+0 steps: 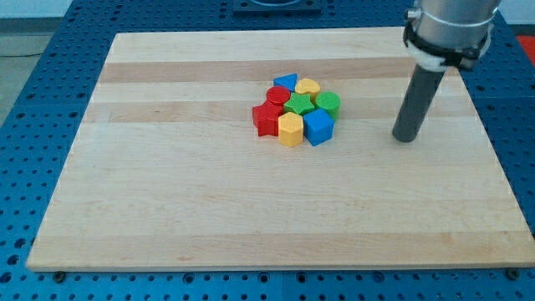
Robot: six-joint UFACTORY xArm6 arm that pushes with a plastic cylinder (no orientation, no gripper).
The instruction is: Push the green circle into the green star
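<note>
The green circle [328, 103] sits at the right edge of a tight cluster of blocks near the board's middle. The green star [299, 105] lies just to its left, touching it or nearly so. My tip [405, 138] rests on the board to the right of the cluster and slightly lower in the view, well apart from the green circle. The dark rod rises from it toward the view's top right.
The cluster also holds a blue triangle [286, 82], a yellow heart [308, 86], a red circle [277, 95], a red star [267, 118], a yellow hexagon [290, 129] and a blue cube [318, 126]. The wooden board [167, 192] lies on a blue pegboard table.
</note>
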